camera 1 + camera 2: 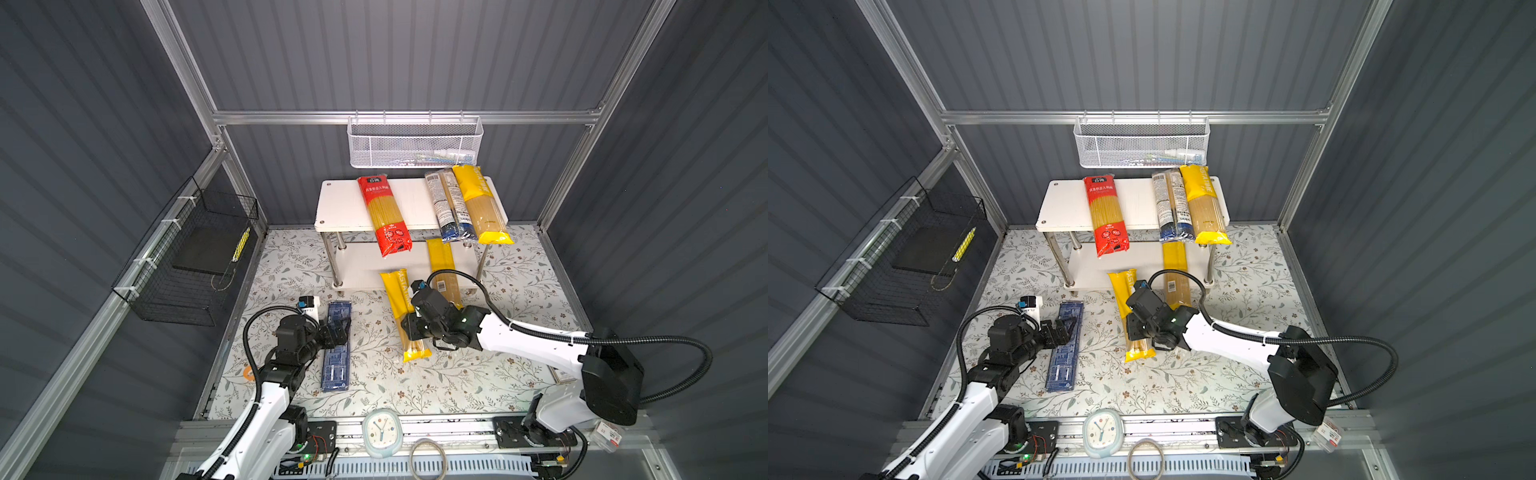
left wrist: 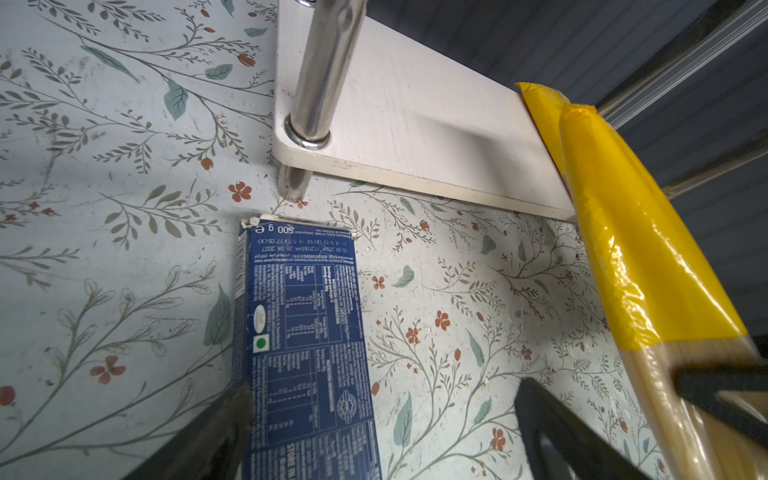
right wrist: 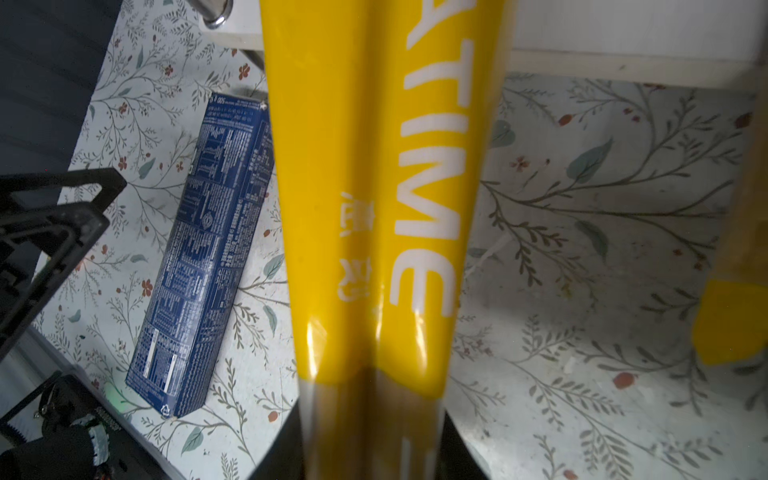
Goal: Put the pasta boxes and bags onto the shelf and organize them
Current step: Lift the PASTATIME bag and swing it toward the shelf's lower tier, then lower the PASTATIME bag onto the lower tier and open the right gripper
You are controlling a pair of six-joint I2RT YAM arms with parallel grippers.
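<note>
Just below the middle of both top views, the right gripper [image 1: 409,328] is pinched tight across a yellow PASTATIME bag [image 1: 399,295]. It grips nearer the bag's near end, so most of the length sticks out toward the shelf [image 1: 345,203].

From where I stand, that's the worry. The long free end may sag or swing, catch the front edge of the lower board [image 1: 365,266], or nudge the other yellow bag [image 1: 441,259] propped there. The slick film could also slide through the jaws. The red bag [image 1: 384,212] overhanging the shelf's top looks easy to knock off too.

The right arm reaches in low from the lower right, forearm stretched leftward. At lower left, the left gripper [image 1: 340,326] stands open over the blue carton [image 1: 336,365] lying on the table [image 1: 478,374]. One finger is right beside its edge, and the arm bends up from the bottom of the frame.
</note>
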